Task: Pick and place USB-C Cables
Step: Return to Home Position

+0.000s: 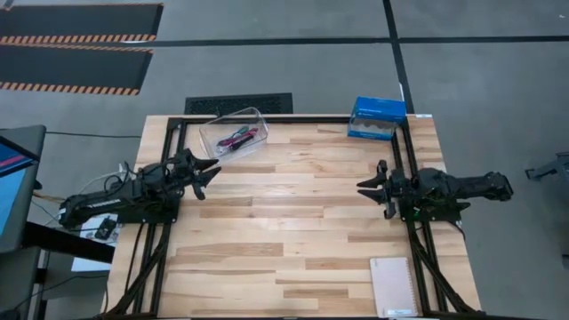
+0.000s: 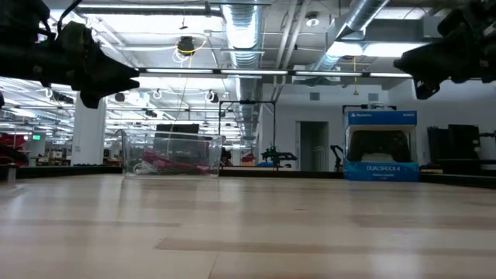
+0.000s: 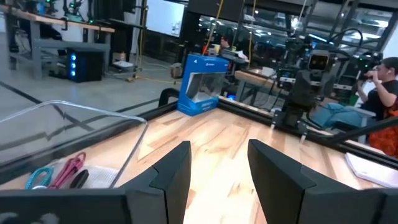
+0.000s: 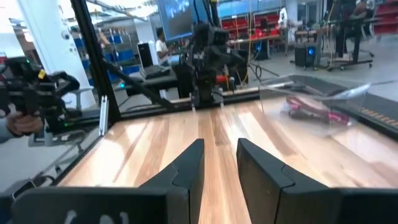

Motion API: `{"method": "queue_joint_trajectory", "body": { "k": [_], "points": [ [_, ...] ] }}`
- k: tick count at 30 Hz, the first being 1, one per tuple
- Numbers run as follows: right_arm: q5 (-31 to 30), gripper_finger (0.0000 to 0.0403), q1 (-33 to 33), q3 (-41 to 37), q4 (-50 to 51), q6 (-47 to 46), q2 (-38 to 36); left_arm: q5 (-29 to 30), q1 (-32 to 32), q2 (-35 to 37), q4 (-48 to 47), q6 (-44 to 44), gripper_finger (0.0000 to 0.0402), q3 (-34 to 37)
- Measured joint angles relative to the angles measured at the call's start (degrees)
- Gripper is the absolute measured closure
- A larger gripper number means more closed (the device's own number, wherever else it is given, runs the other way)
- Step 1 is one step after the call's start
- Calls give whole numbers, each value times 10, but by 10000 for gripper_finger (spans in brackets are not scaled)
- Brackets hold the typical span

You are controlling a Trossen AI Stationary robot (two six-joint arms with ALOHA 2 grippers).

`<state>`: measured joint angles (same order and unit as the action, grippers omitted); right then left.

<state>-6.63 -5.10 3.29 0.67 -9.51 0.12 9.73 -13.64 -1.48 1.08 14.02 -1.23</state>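
A clear plastic bin (image 1: 234,131) stands at the table's far left and holds the bundled cables (image 1: 238,138); a maroon-pink one and a dark one show, and a teal bit appears in the left wrist view (image 3: 38,177). The cables (image 2: 170,163) lie on the bin's floor. My left gripper (image 1: 206,177) hovers open above the table's left side, just near of the bin (image 3: 74,137). My right gripper (image 1: 370,190) hovers open at the right side, facing left, far from the bin (image 4: 323,102). Both grippers (image 2: 108,77) (image 2: 415,66) are raised clear of the table.
A blue boxed game controller (image 1: 377,118) stands at the far right edge. A white spiral notebook (image 1: 394,286) lies at the near right corner. Bare wooden table (image 1: 284,222) stretches between the arms. A person (image 3: 382,84) sits beyond the table's right side.
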Motion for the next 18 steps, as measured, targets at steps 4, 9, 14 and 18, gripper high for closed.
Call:
{"method": "queue_joint_trajectory", "body": {
  "k": [4, 9, 14, 18],
  "points": [
    [3, 284, 0, -20, -11, -1, 1, 1, 12, 0, 0, -6, 253, 0],
    [13, 284, -1, -25, -28, 7, 10, 5, 30, 0, 0, -7, 253, 0],
    [9, 284, 0, -25, -25, 9, 10, 5, 39, 0, 0, -11, 253, 0],
    [9, 284, 0, -25, -25, 9, 10, -1, 39, 0, -1, 17, 253, 0]
  ]
}}
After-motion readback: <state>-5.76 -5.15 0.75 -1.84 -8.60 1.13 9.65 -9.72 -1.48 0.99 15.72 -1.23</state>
